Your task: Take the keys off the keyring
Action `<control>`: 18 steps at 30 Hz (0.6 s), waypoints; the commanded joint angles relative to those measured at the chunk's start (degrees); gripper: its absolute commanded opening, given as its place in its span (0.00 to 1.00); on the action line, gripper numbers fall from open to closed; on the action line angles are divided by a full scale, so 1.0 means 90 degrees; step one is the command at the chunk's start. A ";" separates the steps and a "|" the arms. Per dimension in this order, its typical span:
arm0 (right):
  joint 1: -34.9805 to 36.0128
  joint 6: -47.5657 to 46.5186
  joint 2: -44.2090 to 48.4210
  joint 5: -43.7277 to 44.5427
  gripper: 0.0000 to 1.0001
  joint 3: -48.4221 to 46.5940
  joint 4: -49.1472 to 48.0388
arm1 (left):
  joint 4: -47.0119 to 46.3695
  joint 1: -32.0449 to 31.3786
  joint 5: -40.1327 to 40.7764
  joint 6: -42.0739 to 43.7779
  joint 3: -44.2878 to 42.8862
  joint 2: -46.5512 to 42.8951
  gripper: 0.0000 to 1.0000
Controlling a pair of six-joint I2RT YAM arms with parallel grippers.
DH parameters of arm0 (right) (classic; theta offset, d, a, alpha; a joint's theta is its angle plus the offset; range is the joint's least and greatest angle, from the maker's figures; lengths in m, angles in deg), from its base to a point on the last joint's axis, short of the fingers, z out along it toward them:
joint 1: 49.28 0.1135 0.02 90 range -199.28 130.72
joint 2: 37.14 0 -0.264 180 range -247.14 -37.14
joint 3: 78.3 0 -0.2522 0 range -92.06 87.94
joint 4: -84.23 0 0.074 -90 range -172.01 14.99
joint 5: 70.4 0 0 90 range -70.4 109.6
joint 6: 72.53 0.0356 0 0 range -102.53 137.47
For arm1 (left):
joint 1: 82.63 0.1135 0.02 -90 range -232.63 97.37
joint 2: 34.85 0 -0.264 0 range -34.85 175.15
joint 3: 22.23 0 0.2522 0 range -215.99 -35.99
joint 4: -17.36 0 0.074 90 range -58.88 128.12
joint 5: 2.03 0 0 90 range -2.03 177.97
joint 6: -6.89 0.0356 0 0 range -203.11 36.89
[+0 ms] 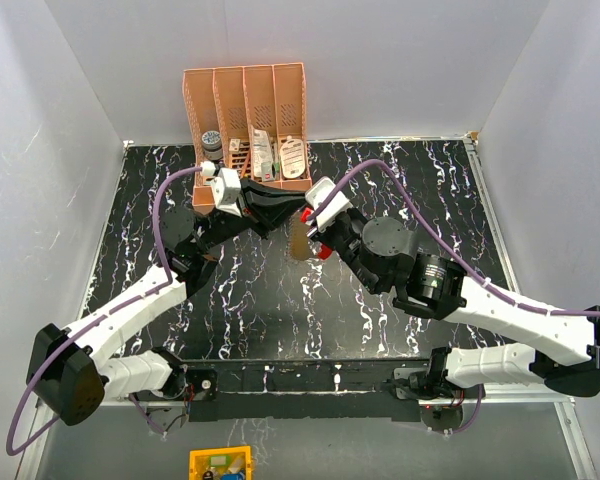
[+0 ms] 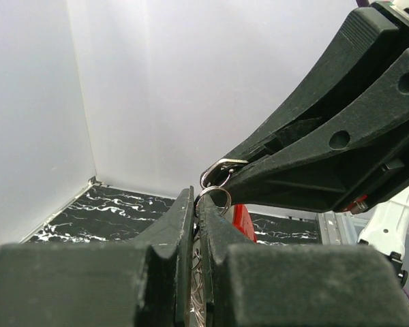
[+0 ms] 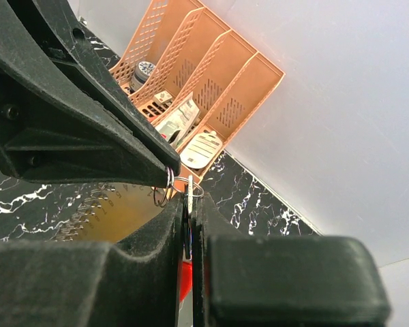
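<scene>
Both tools closed, keys (image 1: 325,250) being held up between them over mid-surface.
The left tool (image 2: 194,201) is being pressed fully together on a wire loop of the keyring (image 2: 215,194). The right tool (image 3: 189,204) is being clamped just as tight on a thin silvery piece of the bunch, seen edge-on between its fingers (image 3: 157,238). The two tool tips are being held almost touching, left one coming in from the left and right one from the right, above the black marbled surface (image 1: 280,300) and just near of the orange organizer (image 1: 246,110) at the far wall. The red part of the bunch is hanging right under the right tool. A tan tag (image 1: 300,240) is dangling just left of it, below the meeting point.
</scene>
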 commanded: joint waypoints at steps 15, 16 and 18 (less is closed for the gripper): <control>0.0032 0.0167 0.0354 -0.0081 0.00 0.0104 -0.0266 | -0.1288 0.0000 0.1534 -0.0772 0.0270 0.0079 0.00; 0.0034 0.0171 0.0346 -0.0088 0.00 0.0121 -0.0268 | -0.1356 -0.0005 0.1686 -0.0957 0.0311 0.0111 0.00; 0.0034 0.0190 0.0345 -0.0096 0.00 0.0143 -0.0272 | -0.1531 -0.0003 0.1997 -0.1348 0.0398 0.0167 0.00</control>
